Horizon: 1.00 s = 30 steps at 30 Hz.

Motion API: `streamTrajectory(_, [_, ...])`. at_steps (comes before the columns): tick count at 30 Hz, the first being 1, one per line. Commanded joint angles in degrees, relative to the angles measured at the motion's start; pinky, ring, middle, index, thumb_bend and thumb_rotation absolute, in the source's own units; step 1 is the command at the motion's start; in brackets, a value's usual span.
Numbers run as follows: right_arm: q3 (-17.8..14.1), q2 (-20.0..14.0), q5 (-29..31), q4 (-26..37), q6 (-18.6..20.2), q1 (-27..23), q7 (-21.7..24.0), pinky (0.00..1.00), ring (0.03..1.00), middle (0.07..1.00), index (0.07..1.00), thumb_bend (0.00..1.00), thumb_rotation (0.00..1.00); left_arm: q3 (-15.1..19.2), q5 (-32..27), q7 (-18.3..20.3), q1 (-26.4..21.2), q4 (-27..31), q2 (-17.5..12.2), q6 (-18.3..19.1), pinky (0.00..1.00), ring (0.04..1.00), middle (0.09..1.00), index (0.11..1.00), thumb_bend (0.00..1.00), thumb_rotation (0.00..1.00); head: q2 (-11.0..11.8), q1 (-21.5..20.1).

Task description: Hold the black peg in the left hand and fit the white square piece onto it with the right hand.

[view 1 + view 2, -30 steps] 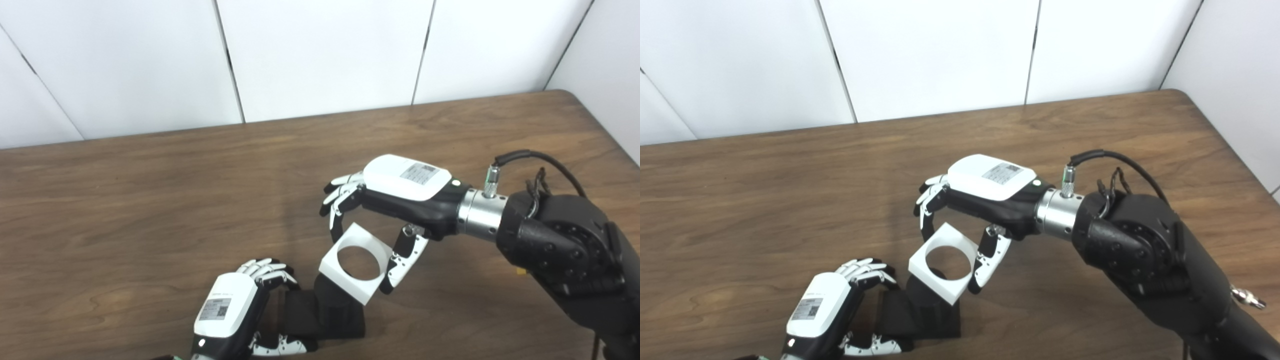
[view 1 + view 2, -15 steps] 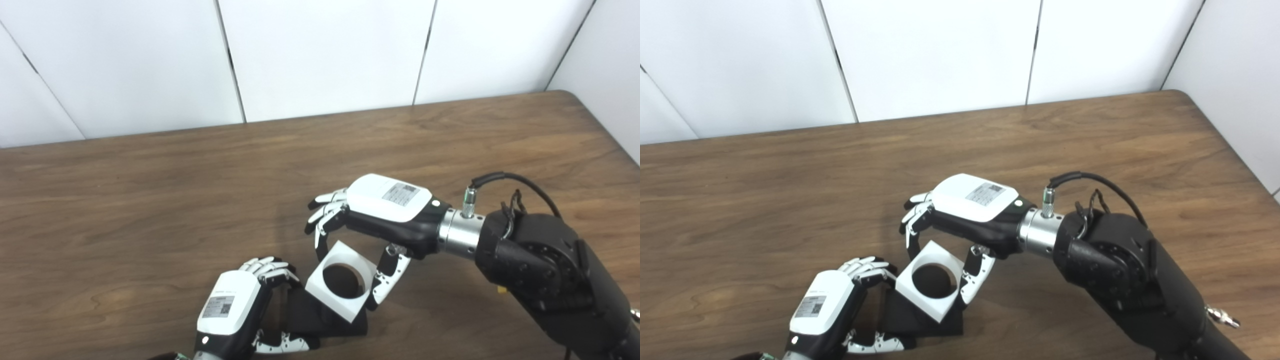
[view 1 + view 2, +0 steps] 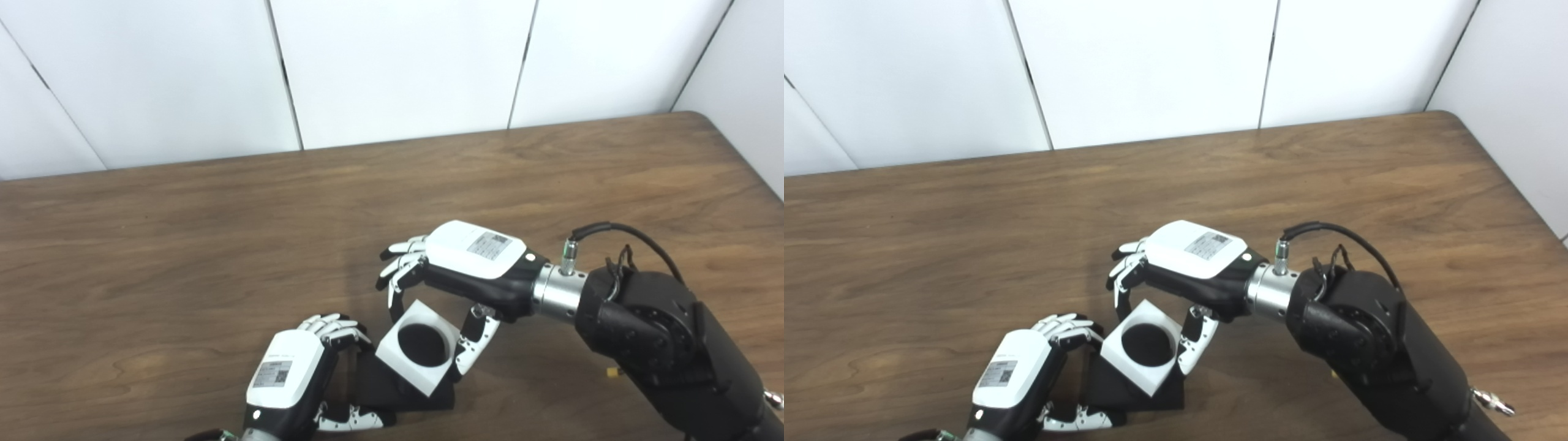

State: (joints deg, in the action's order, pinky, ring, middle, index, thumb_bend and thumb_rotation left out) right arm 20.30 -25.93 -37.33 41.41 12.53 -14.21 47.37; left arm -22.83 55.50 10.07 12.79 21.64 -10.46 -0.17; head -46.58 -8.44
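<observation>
The black peg stands on a flat black base near the table's front edge. My left hand is shut on the left side of that base. The white square piece has a round hole, and the peg's black top fills that hole. My right hand is shut on the white piece from above, fingers at its far corner and thumb at its right edge. In the right eye view the white piece sits the same way over the peg.
The wooden table runs back to a white panelled wall. Its right edge and rounded far corner are in view. A black cable loops over my right wrist.
My right hand has moved down and left with the white piece. The piece was tilted above the peg; now it sits lower with the peg in its hole. My left hand has held still.
</observation>
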Motion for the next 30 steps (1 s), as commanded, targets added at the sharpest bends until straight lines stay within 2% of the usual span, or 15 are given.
streamTrajectory(1, [-1.31, -0.16, -0.42, 0.41, -1.39, -1.32, -1.49, 0.9, 0.913, 0.798, 0.482, 0.52, 0.13, -0.54, 0.6, 1.58, 0.19, 0.12, -0.29, 0.52, 0.85, 0.841, 0.766, 0.488, 0.52, 0.05, 0.04, -0.12])
streamTrajectory(30, [1.68, 1.03, -2.39, 0.11, -3.66, -0.91, 0.05, 0.86, 0.895, 0.788, 0.489, 0.53, 0.15, -1.15, 1.32, 1.72, -0.12, 0.45, 0.33, 1.12, 0.85, 0.841, 0.765, 0.488, 0.52, 0.05, -0.5, 0.11])
